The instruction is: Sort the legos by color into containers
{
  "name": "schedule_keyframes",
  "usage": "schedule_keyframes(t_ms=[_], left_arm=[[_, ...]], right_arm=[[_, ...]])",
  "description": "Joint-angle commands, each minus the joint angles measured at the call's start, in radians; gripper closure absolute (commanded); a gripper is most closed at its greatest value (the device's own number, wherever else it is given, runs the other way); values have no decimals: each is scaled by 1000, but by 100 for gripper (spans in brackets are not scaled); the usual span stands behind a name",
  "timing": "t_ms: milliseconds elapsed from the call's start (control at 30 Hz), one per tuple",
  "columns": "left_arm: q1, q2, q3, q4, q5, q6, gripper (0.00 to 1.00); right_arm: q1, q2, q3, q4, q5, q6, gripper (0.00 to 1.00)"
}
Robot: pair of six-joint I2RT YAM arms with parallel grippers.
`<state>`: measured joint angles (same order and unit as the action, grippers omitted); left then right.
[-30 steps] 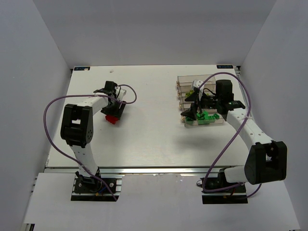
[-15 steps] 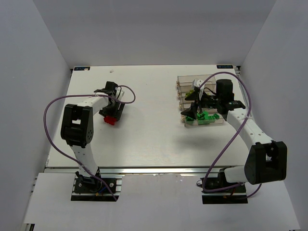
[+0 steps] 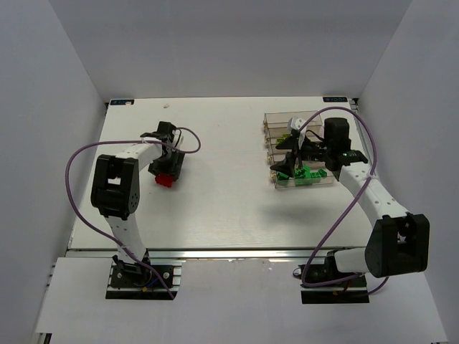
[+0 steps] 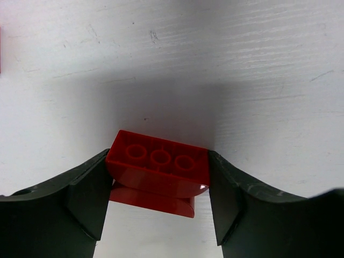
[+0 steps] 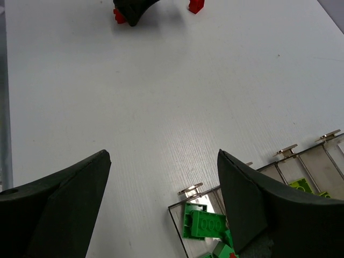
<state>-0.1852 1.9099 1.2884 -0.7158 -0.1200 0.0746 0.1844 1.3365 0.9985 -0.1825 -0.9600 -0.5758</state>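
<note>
Left gripper (image 4: pixel 157 200) sits at the middle left of the overhead view, its two fingers closed against the short ends of a red lego (image 4: pixel 157 164). In the wrist view the brick fills the gap between them in the lower centre of the frame. Its long axis runs finger to finger and dips slightly to the right. Whether it is clear of the table I can't quite tell. The containers (image 3: pixel 271 118) stand well apart, at the right of the overhead view, so the carry goes rightward across the frame. The right gripper (image 5: pixel 163 156) is the nearer one, hovering over them with its jaws spread wide and holding nothing. Green legos (image 5: pixel 203 223) lie in the bin at the bottom of its view.
</note>
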Motion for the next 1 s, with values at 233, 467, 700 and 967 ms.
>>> schedule_keyframes(t_ms=[233,467,700,967], left_arm=[[-3,-243,-24,198,423,-460,85],[-114,-406,-173,613,446,-973,98],[-247,-408,-219,771,353,-1314,100],[-293,-417,-235,800,303,-1380,100]], right_arm=[[96,-31,-26,-5,-7,213,54],[280,-22,-32,155,248,631,58],[444,44,83,187,596,800,35],[463,115,163,167,698,976,27]])
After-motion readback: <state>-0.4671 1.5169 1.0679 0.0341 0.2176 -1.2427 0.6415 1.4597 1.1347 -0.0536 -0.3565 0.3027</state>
